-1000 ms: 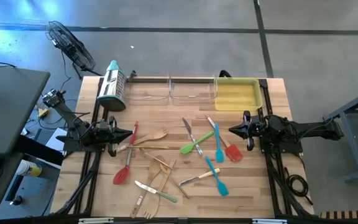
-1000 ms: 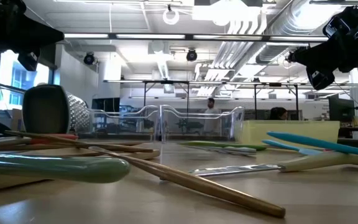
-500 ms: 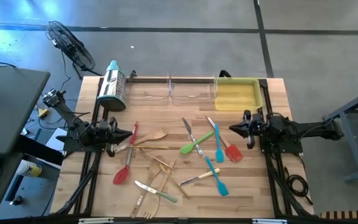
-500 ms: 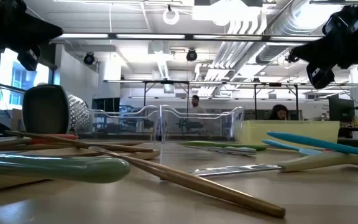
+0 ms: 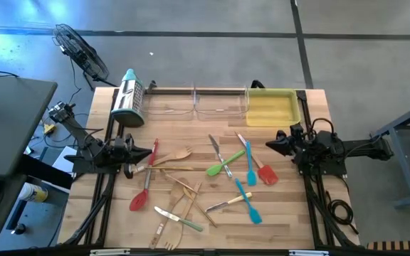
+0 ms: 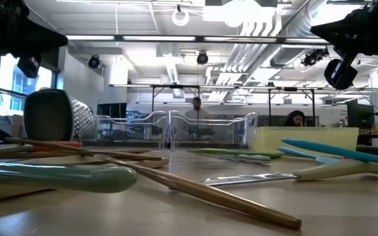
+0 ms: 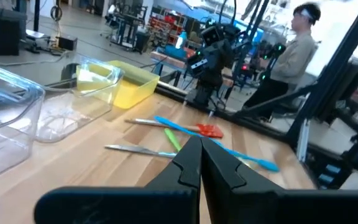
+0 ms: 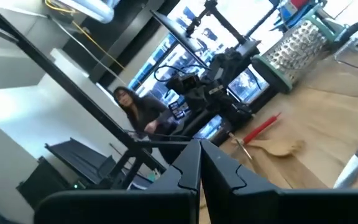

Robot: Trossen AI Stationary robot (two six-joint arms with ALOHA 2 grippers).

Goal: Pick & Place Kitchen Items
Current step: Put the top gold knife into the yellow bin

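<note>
From above I see both my arms raised, the left gripper at the table's left edge and the right gripper at its right edge, each pinched closed and empty, while the utensils lie flat mid-table, scattered, handles pointing every way.

A steel grater lies beside clear trays and a yellow tray.

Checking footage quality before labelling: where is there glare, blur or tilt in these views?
Low view: the near green handle and wooden stick are soft; ceiling lights glare. Right wrist view: tilted, windows blown out behind the grater. High view: even light, utensils sharp on the table.
</note>
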